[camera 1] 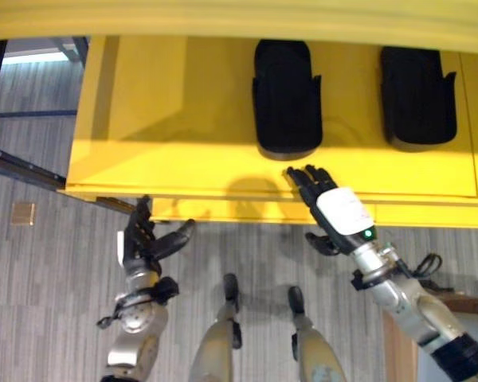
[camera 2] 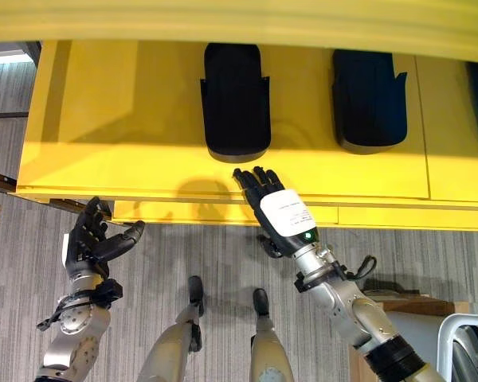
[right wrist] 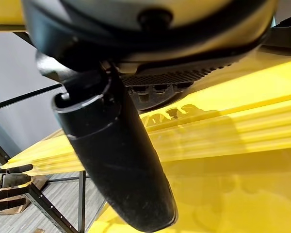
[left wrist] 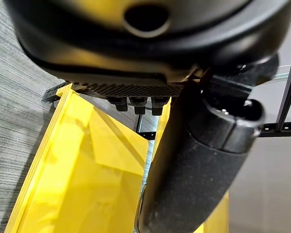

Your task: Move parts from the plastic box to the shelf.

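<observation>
Grey striped carpet (camera 1: 40, 263) lies below a yellow shelf (camera 1: 183, 103), whose far part is cut off by a yellow band. Left hand (camera 1: 139, 239) hangs off the shelf's front edge, fingers relaxed, holding nothing. Two black parts (camera 1: 287, 95) (camera 1: 418, 91) lie on the shelf, details indistinct. Right hand (camera 1: 323, 195), fingers straight, reaches over the front edge just short of the nearer part.

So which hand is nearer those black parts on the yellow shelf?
The right hand: its straight fingers lie over the yellow shelf just below the nearer black part. The left hand hangs below the edge.
</observation>
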